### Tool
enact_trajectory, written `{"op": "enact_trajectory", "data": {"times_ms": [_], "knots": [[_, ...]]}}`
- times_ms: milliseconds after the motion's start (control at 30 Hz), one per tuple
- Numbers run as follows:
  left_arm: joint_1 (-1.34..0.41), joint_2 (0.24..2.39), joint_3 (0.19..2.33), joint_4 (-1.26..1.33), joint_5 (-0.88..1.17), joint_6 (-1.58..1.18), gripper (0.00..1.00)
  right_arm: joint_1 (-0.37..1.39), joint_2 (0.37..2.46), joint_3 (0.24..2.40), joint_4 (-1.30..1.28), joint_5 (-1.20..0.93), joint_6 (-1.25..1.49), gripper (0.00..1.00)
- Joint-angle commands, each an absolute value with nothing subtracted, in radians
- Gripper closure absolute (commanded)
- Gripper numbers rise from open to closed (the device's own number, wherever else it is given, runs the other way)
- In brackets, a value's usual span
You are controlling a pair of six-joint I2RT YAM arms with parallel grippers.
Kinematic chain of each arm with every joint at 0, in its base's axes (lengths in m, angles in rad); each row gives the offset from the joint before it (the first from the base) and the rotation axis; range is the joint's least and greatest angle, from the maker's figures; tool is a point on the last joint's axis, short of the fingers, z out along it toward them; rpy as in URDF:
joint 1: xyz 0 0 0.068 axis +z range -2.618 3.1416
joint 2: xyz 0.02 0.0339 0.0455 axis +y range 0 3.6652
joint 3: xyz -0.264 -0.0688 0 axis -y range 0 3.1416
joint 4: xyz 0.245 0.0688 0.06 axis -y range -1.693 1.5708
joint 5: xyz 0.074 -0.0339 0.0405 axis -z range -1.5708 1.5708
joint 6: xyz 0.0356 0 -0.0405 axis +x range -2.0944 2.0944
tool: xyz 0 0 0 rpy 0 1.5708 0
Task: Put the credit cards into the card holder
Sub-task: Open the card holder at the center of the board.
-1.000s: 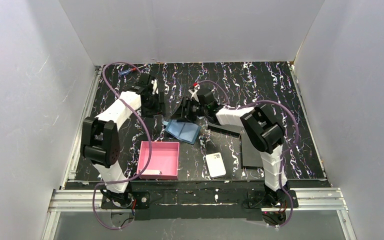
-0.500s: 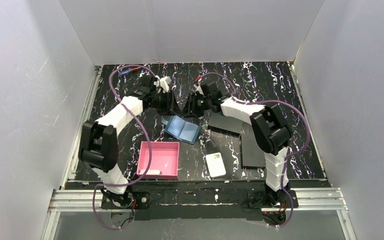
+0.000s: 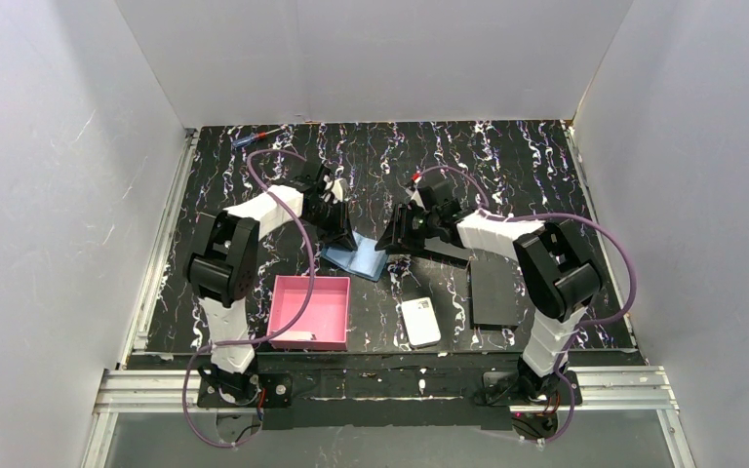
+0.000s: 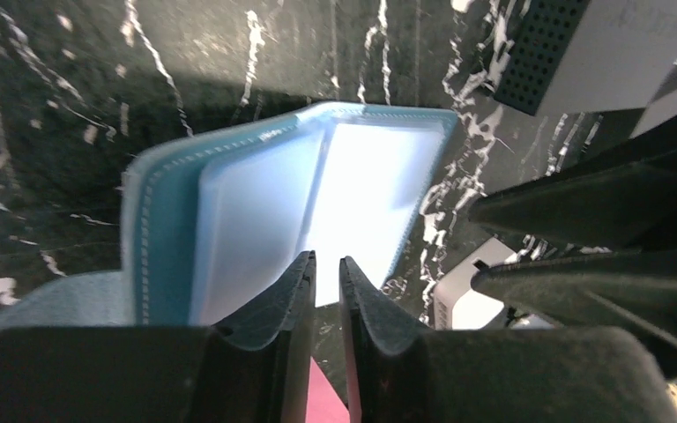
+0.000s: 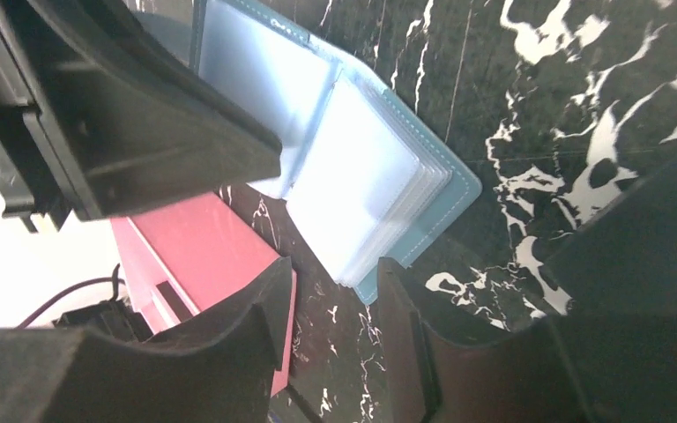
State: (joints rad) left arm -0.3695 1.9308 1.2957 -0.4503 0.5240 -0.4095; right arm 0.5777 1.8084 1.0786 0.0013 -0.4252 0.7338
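look near the middle of the counter for the card holder: lying open, pale pockets up, long side running from the left edge toward the right edge. sits just past the far wall of the pink tray.

left hand down right over the pockets, open only a thin crack, with nothing seen in the crack. right hand just beside the holder's right end, about half open, holding nothing.

so one hand at each end of the holder, with the left one nearer.

no credit cards clear to see out on the counter. maybe a pale strip inside the tray by its near wall, but too small to tell.

looks like the step of getting a pocket ready. next, probably need to fetch a card and slide it in flat and straight. could bend a soft pocket if pushed in crooked.
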Motion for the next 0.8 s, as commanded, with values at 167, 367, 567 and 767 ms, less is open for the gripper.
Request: {"op": "enact_trajectory", "data": {"times_ms": [167, 367, 567, 767], "knots": [[-0.372, 1.988, 1.364, -0.562, 0.366, -0.373, 0.87, 0.580, 1.849, 1.024, 0.237, -0.509, 0.823, 0.58], [-0.374, 2.042, 1.382, -0.570, 0.381, -0.372, 0.88, 0.581, 1.866, 1.015, 0.250, -0.510, 0.829, 0.64], [-0.374, 2.070, 1.394, -0.579, 0.373, -0.373, 0.89, 0.581, 1.873, 1.007, 0.262, -0.510, 0.837, 0.61], [-0.373, 2.078, 1.402, -0.584, 0.368, -0.371, 0.90, 0.582, 1.872, 0.991, 0.261, -0.506, 0.834, 0.56]]}}
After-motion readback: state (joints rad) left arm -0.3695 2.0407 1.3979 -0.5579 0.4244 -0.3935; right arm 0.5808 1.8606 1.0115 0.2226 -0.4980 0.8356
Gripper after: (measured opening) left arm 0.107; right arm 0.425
